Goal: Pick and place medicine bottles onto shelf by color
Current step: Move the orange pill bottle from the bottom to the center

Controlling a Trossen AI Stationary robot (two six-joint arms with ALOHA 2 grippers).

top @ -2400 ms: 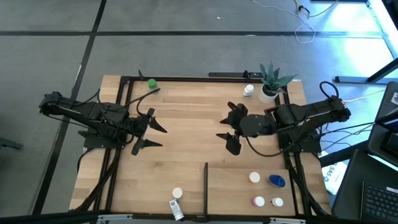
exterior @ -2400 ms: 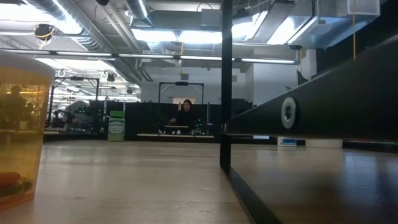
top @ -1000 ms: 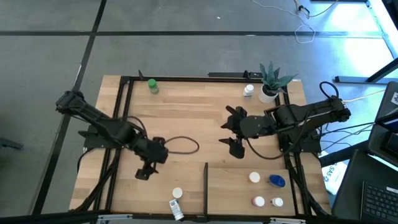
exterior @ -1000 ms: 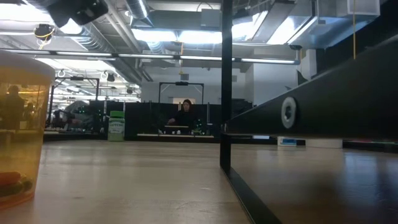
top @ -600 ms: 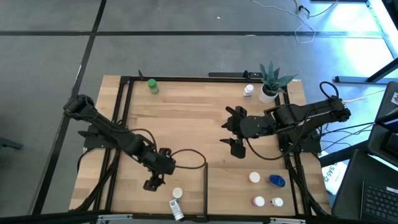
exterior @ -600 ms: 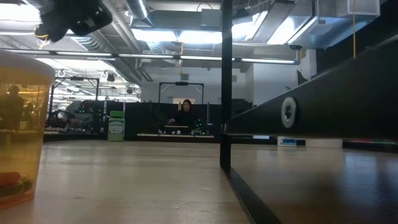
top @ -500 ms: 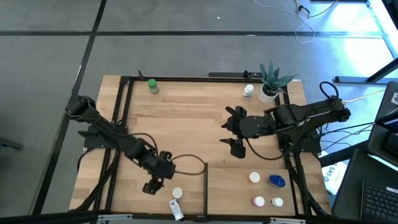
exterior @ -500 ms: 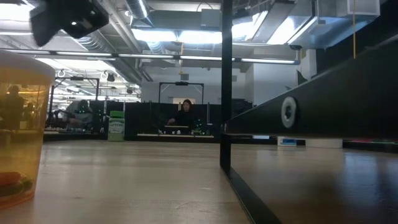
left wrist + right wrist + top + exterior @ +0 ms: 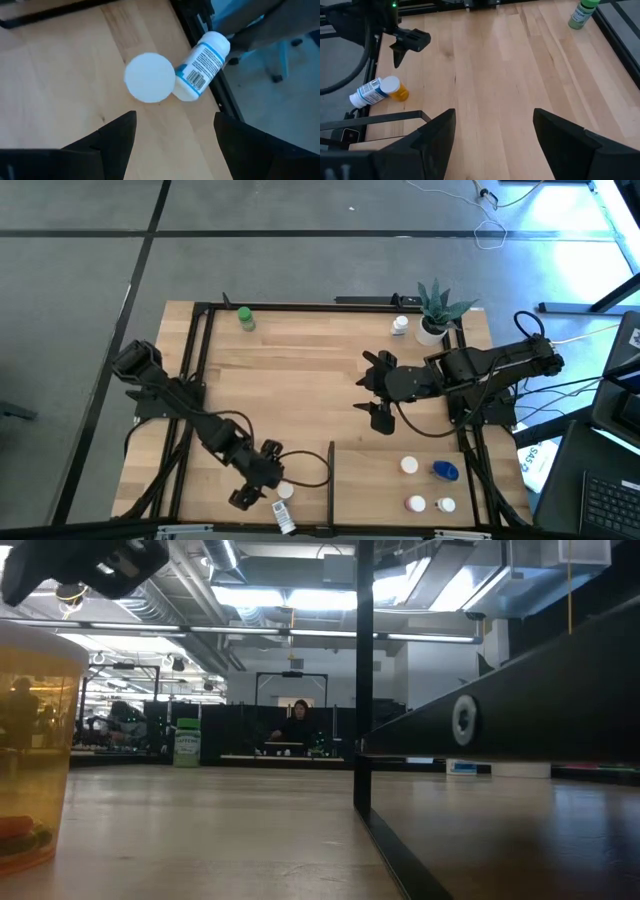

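The left gripper [image 9: 258, 485] hangs with fingers spread wide just beside the orange bottle [image 9: 285, 491], which stands white cap up near the bench's [image 9: 300, 370] front edge, touching a toppled white bottle [image 9: 201, 66], probably lined up for a top-down grasp. The right gripper [image 9: 375, 388] waits open mid-bench. The green bottle [image 9: 244, 317] stands far back, well apart

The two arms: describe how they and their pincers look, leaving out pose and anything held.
Both arms are matte black, built of jointed segments. The left arm trails a thin black cable looping over the wood; the right arm carries black cables too. The left pincer and right pincer each end in two flat, tapering dark fingers. I can make out no markings.
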